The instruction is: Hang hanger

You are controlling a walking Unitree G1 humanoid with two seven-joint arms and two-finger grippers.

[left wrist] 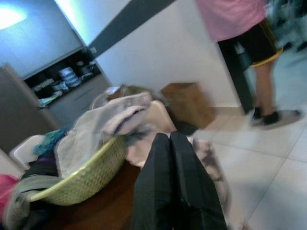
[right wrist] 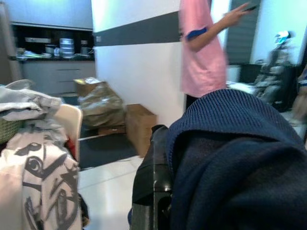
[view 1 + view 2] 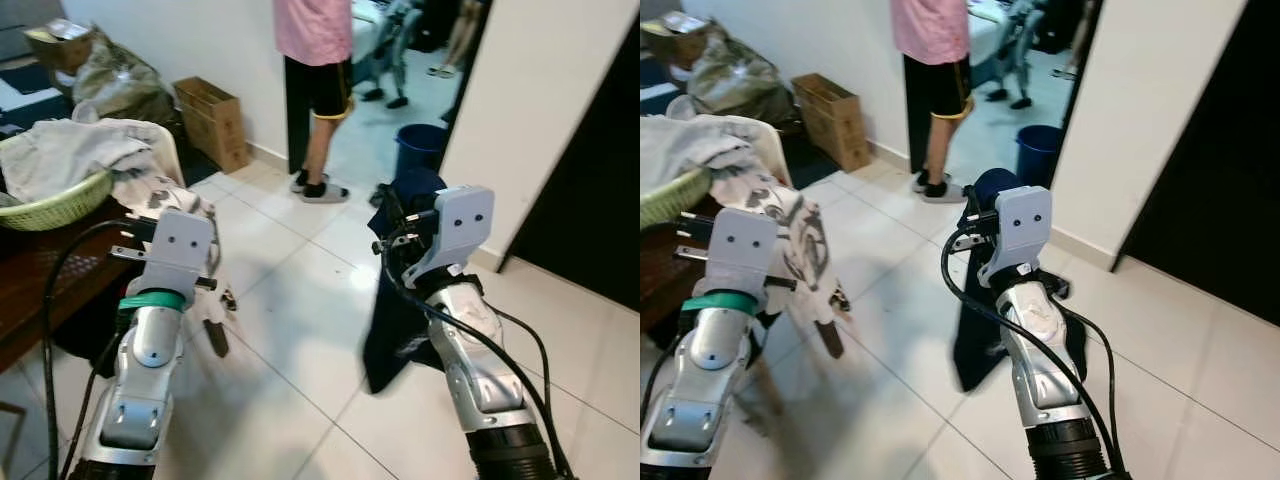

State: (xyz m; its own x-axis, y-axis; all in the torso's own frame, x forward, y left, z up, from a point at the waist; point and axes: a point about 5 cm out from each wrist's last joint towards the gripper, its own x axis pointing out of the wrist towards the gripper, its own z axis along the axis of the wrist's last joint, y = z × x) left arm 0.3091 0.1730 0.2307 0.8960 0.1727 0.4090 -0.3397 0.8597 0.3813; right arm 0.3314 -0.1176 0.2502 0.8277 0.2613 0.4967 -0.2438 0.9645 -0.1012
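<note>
1. Carrying is the step in hand: in the left eye view the right gripper (image 3: 392, 228) holds a navy garment (image 3: 400, 310) above the floor; its hanger is hidden.
2. Right wrist view: the garment drapes the fingers; I cannot tell the jaws' state.
3. Left wrist view: left gripper (image 1: 170, 143) pressed together, empty, near the laundry basket (image 1: 86, 179); next, I judge, it must find a rail.

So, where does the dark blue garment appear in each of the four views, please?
Left eye view: the dark blue garment hangs from the right gripper, right of centre.
Right eye view: it hangs at centre, under that gripper.
Left wrist view: I cannot find it; shut left gripper and green basket are there.
Right wrist view: it covers the lower right.
Shared landmark: the cardboard box by the white wall.
</note>
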